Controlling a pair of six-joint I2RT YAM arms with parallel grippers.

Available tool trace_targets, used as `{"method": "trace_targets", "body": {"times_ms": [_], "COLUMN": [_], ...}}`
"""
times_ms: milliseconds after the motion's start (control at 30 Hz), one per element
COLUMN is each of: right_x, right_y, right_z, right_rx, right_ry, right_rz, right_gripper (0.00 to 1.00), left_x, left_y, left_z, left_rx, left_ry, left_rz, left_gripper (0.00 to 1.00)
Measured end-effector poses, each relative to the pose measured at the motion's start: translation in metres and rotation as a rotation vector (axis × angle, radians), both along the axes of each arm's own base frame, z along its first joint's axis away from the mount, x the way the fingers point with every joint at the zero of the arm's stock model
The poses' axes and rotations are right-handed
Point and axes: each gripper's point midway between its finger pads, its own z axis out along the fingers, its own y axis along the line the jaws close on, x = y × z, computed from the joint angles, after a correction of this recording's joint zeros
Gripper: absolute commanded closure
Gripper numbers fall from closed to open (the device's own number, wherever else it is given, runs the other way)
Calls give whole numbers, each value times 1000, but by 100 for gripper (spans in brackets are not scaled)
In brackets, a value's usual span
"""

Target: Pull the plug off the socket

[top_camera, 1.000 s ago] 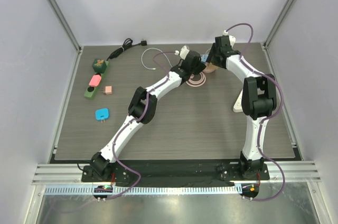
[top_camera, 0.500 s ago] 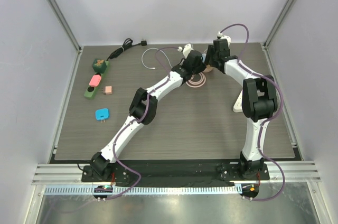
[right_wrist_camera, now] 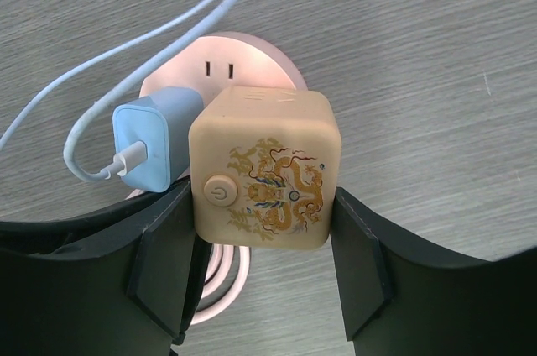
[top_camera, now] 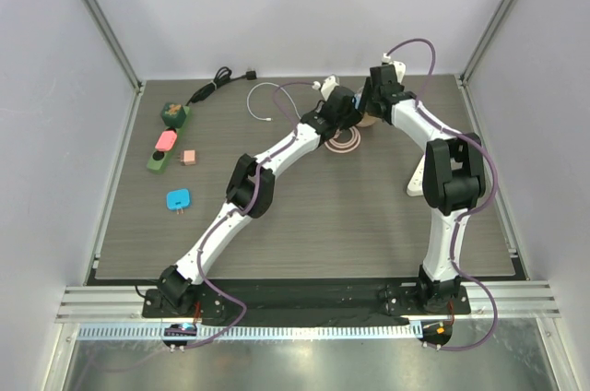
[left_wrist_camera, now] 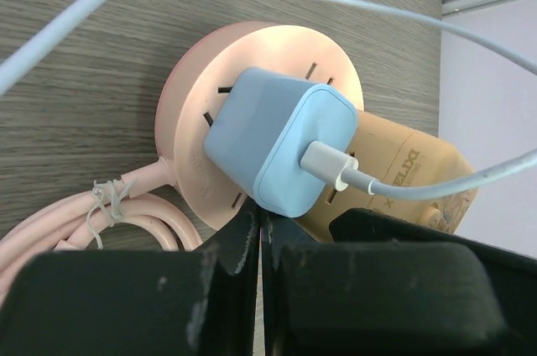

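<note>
Plug [right_wrist_camera: 264,167], yellow dragon-print cube, centre frame on pink round socket [right_wrist_camera: 243,49], blue charger [right_wrist_camera: 151,146] just left. Right gripper [right_wrist_camera: 263,201] clamps cube's flat sides, seemingly snug. Left gripper [left_wrist_camera: 258,234] pinched together at socket's lower rim. Rigid, smooth plastic, probably slippery; light socket may lift, so pull straight.

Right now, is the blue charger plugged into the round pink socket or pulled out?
Plugged in: the blue charger sits flush against the pink socket face, no prongs showing.
</note>
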Motion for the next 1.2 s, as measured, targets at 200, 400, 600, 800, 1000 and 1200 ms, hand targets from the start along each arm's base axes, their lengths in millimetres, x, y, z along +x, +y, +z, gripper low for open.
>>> {"method": "trace_targets", "body": {"times_ms": [200, 400, 600, 800, 1000, 1200], "right_x": [-3, -4, -4, -6, -6, 3], "right_y": [1, 20, 32, 31, 5, -23], "right_z": [9, 16, 17, 11, -6, -9], "right_rx": [-62, -111, -98, -56, 50, 162], "right_ry": [1, -23, -34, -17, 11, -17], "right_rz": [-13, 58, 101, 120, 99, 89], "right_gripper": [99, 99, 99, 99, 99, 99], "left_x": [0, 9, 17, 10, -10, -23], "left_y": [-1, 14, 30, 37, 35, 20], "left_z": [3, 0, -15, -29, -9, 49], "left_rx": [-18, -44, 6, 65, 54, -58], "left_ry": [7, 50, 40, 8, -84, -265], "left_rz": [-19, -24, -44, -101, -219, -362], "left_gripper": [100, 100, 100, 83, 49, 33]}}
